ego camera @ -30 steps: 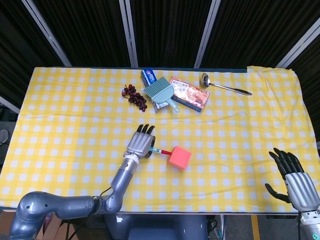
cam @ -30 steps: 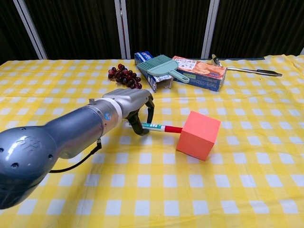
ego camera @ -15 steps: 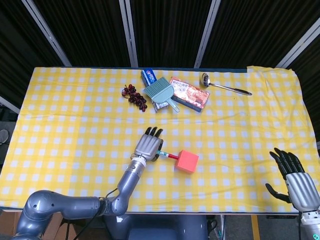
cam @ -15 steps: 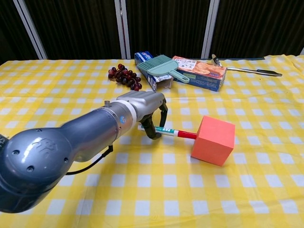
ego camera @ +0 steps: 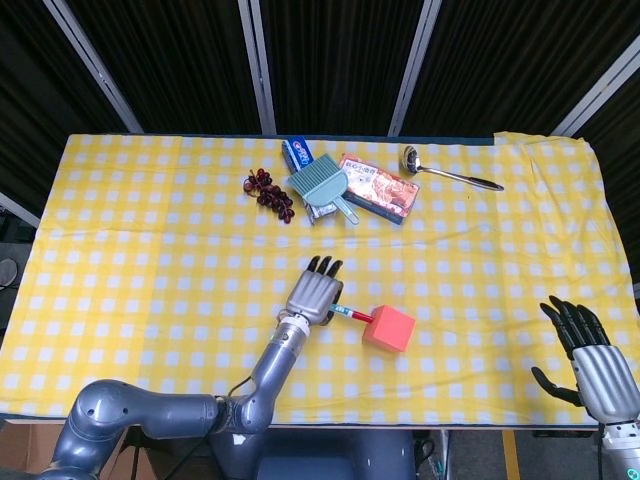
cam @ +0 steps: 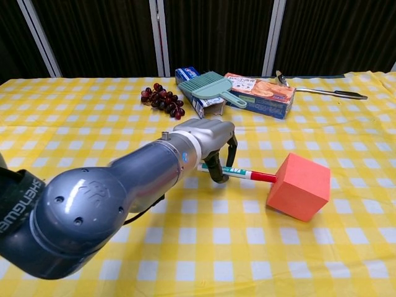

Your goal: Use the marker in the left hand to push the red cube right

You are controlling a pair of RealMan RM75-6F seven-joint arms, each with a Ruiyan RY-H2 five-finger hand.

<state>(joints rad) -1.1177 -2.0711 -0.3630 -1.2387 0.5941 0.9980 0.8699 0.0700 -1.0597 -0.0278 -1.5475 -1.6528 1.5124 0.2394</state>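
Note:
The red cube (ego camera: 389, 328) (cam: 298, 186) sits on the yellow checked cloth, right of centre near the front. My left hand (ego camera: 314, 293) (cam: 209, 141) grips a marker (ego camera: 353, 314) (cam: 244, 174) with a white and green barrel and a red tip. The marker lies nearly level, and its red tip touches the cube's left face. My right hand (ego camera: 593, 364) hovers above the table's front right corner in the head view, fingers spread, holding nothing.
At the back of the table (ego camera: 150, 250) lie a bunch of dark grapes (ego camera: 270, 190), a toothpaste box (ego camera: 300, 155), a green dustpan brush (ego camera: 325, 187), a snack box (ego camera: 378, 188) and a metal ladle (ego camera: 445, 170).
My left hand has moved right with the marker, and the red cube has slid right along the cloth ahead of the tip. My right hand has stayed still.

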